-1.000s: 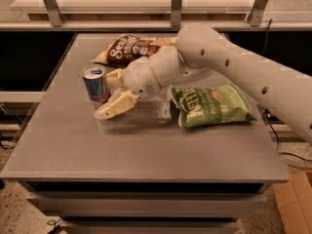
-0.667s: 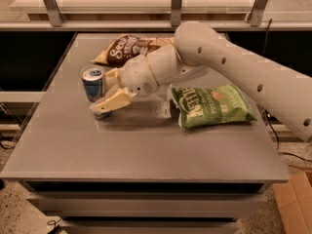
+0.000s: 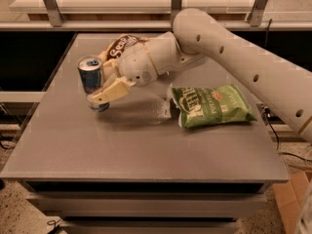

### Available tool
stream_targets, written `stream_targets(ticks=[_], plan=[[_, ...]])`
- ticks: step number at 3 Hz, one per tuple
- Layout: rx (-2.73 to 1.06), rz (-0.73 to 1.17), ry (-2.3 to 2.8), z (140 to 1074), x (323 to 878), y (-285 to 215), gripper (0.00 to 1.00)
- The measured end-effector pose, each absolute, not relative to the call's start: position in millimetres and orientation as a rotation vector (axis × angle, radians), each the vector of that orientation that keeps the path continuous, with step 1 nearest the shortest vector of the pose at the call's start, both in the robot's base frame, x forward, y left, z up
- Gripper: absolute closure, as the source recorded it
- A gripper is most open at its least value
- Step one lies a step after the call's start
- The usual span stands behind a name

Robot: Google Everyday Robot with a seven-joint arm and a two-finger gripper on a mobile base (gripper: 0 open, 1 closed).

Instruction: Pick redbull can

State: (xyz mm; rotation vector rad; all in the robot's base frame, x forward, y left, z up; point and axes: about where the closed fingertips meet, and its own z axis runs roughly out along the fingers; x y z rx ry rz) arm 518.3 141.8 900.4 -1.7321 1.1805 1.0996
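The redbull can, blue and silver with a silver top, is upright at the left of the grey table. My gripper has come in from the right and is shut around it. One cream finger crosses the can's lower front; the other is mostly hidden behind the can. The can's base sits slightly above the table surface, with a dark shadow beneath it.
A brown chip bag lies just behind the gripper, partly hidden by the wrist. A green chip bag lies to the right of centre. The white arm spans the right rear. A railing runs behind the table.
The gripper closed on the can and moved up. The can now sits a little higher and further left than before. The bags have not moved.
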Motion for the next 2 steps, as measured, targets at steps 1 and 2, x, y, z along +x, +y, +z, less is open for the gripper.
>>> stream_targets(ticks=[1, 2], plan=[[-1.736, 1.112, 1.156, 914.6, 519.6, 141.3, 1.0], [-1.74, 1.122, 1.135, 924.2, 519.1, 141.9, 1.0]])
